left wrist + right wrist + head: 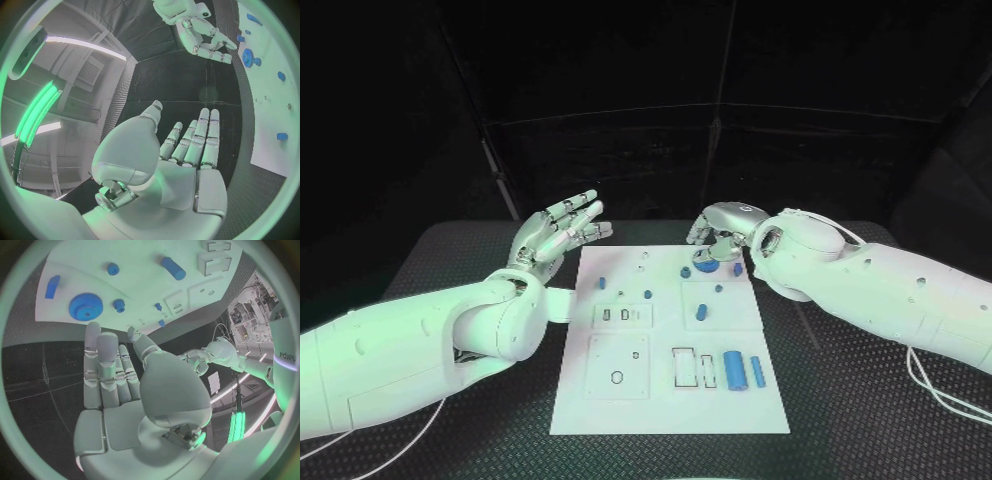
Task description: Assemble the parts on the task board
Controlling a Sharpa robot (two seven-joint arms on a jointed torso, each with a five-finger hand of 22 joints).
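Observation:
The white task board (661, 400) lies in the middle of the black table with several small blue parts on it. My right hand (718, 232) hovers over the board's far right end, just beyond a blue gear (708, 266). In the right wrist view its fingers (106, 370) are extended and hold nothing, and the gear (85, 306) lies ahead of the fingertips. My left hand (560, 228) is raised beside the board's far left corner. The left wrist view shows that hand (187, 145) flat, fingers apart and empty.
Two blue cylinders (733, 369) (757, 372) lie side by side at the board's near right, next to a rectangular slot (684, 368). Small blue pegs (602, 283) (648, 295) (701, 312) stand mid-board. Black table (444, 260) surrounds the board.

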